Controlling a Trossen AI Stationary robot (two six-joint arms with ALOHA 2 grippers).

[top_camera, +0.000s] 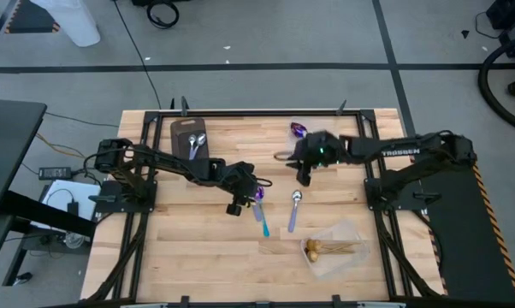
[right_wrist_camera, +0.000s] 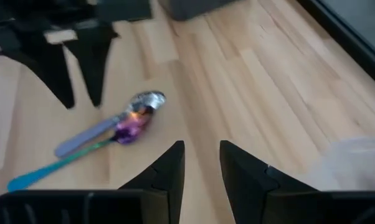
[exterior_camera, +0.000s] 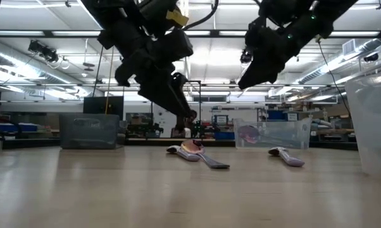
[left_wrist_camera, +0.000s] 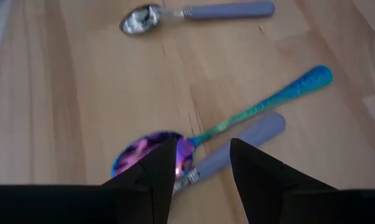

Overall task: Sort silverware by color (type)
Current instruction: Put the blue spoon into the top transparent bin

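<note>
An iridescent purple-blue spoon [left_wrist_camera: 151,151] with a teal handle [left_wrist_camera: 281,93] lies flat mid-table, and a silver spoon with a lavender handle [left_wrist_camera: 246,138] lies against it. My left gripper [left_wrist_camera: 203,146] hangs open just above this pair, its fingertips over the purple bowl, clear of it in the low view [exterior_camera: 187,117]. A second silver spoon with a lavender handle [top_camera: 294,210] lies a little to the right. My right gripper [top_camera: 303,178] hovers open and empty farther back and right, pointing toward the pair [right_wrist_camera: 137,118].
A dark grey tray [top_camera: 182,128] at the far left holds silver spoons. One clear container [top_camera: 302,129] with a purple spoon stands at the far edge. Another clear container [top_camera: 347,257] near the front right holds gold spoons. Bare wood lies at the front left.
</note>
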